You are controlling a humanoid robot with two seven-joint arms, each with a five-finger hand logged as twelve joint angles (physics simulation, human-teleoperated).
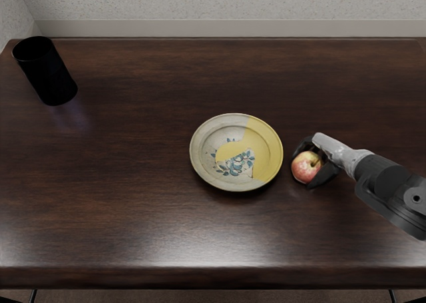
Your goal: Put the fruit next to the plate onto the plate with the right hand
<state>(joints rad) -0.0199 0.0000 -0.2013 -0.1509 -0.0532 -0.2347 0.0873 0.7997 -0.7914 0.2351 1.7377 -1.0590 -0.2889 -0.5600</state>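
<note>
Gripping the apple [305,167] with the right hand [321,158] just to the right of the plate; not sitting on the plate [264,138] yet, lol.

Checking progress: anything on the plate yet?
Nothing on the plate; its whole painted face shows uncovered. The apple sits beside it on the table, with the right hand curled around the apple, hiding its far side.
</note>
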